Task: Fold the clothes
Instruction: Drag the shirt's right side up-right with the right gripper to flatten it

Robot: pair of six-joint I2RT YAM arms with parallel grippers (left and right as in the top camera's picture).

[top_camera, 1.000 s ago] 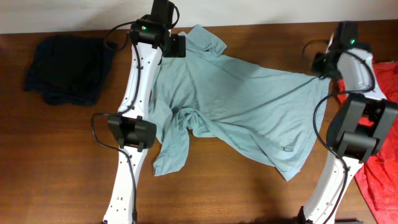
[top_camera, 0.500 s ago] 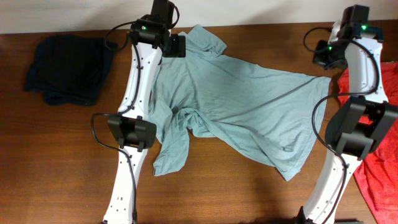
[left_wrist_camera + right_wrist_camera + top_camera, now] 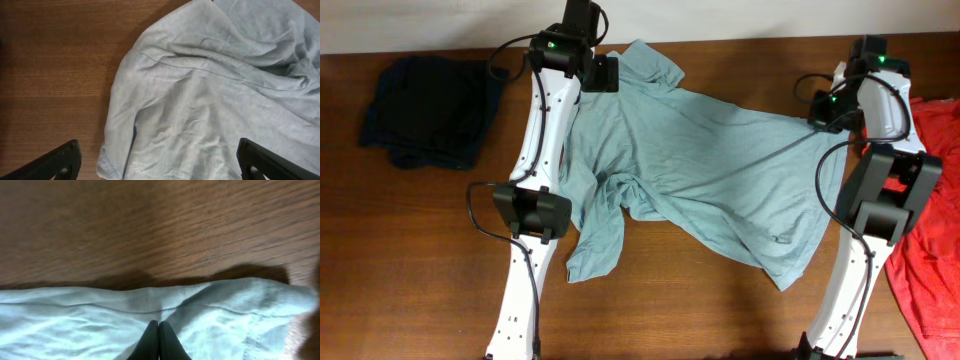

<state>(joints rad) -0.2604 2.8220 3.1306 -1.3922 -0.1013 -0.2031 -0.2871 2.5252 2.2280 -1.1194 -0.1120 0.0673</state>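
A pale grey-teal T-shirt (image 3: 700, 170) lies spread and wrinkled across the middle of the wooden table, one sleeve bunched near the left arm. My left gripper (image 3: 605, 72) hovers open over the shirt's far-left sleeve; in the left wrist view that sleeve (image 3: 200, 100) fills the space between the wide-apart fingers of the left gripper (image 3: 160, 165). My right gripper (image 3: 823, 112) is at the shirt's far right corner. The right wrist view shows the right gripper (image 3: 159, 326) shut just above the cloth (image 3: 100, 325), whose hem casts a shadow on the wood.
A dark navy garment (image 3: 430, 110) lies crumpled at the back left. A red shirt (image 3: 925, 290) lies along the table's right edge, partly under the right arm. Bare wood (image 3: 700, 310) runs along the front.
The right arm swung toward the back right, then came back left and forward; the shirt's right corner stayed in place. The left arm stayed still.
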